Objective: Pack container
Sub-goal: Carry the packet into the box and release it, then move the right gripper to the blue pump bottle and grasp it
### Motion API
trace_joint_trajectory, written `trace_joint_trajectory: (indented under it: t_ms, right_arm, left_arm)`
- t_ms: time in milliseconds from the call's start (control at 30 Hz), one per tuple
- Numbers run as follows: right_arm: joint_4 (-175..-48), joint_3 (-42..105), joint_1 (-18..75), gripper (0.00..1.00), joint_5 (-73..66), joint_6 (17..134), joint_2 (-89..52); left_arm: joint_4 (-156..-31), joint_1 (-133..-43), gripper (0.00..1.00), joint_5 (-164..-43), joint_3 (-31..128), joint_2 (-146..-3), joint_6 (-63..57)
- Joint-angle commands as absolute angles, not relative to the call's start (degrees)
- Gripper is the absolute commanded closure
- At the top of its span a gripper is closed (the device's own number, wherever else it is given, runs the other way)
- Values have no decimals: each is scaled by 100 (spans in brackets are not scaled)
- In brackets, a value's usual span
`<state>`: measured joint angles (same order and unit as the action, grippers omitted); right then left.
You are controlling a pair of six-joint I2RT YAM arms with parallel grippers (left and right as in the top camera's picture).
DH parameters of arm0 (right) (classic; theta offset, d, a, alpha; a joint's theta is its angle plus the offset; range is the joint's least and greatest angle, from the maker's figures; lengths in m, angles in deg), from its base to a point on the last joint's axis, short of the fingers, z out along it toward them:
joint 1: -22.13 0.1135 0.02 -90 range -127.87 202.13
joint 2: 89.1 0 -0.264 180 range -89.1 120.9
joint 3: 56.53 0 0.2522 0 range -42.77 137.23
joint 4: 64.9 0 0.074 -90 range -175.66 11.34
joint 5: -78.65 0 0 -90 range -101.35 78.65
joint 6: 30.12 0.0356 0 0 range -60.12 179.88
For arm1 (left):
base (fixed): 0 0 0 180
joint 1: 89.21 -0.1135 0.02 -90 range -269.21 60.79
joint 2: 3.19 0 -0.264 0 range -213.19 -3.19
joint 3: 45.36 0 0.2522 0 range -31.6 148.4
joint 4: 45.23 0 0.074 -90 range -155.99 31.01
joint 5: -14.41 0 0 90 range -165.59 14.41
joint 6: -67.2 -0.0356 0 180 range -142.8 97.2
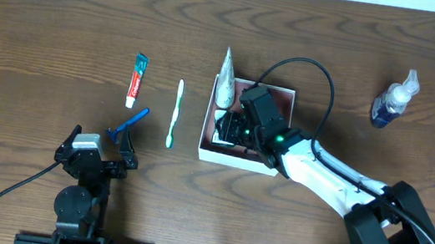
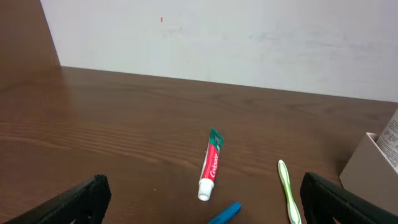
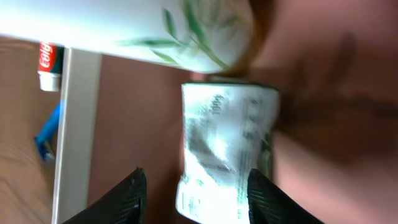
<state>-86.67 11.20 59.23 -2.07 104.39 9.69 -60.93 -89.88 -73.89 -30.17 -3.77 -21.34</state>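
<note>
Reaching into the shallow square white-walled cardboard container [image 1: 234, 159] at mid-table, the right gripper [image 3: 198, 177] hangs directly over its pinkish-brown floor. Its jaws are part-way apart astride a small white-and-green wrapped packet [image 3: 227, 143] lying there, and a gap on one side suggests nothing is clamped. A white leaf-printed tube [image 1: 225, 77] rests at the box's far-left corner, one end jutting past the rim. The slim green toothbrush [image 1: 175, 113], long axis parallel to the left wall, the blue razor [image 1: 128, 125] and the red-and-white toothpaste tube [image 1: 137, 76] lie left of the box, nearer the left gripper [image 1: 99, 147], whose jaws stand wide. Overhead, the arm hides most of the floor, and the packet's print is blurred.
</note>
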Motion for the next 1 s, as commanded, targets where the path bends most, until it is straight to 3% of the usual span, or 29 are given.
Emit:
trace_joint_trajectory:
  t_ms: [0,300,533,733,967]
  right_arm:
    - [-8879,1155,5951,49,-550,10284,335]
    - [-10050,1157,5348,27,-1903,9403,-1691]
    - [-10468,1216,3672,12,-2187,8558,-2198]
    - [-10527,1472,2297,11,-2192,7915,-2098]
    - [-9954,1667,1602,13,-2181,7605,-1770]
  left_arm:
    - [-6303,-9012,2,-7324,-3137,-342,-2172]
    - [-6303,-9012,2,-7324,-3137,-342,-2172]
    - [-6303,-9012,2,-7324,-3137,-342,-2172]
    - [-6303,-9012,2,-7324,-3137,-342,-2172]
    - [-6303,-9012,2,-7321,-3137,-342,-2172]
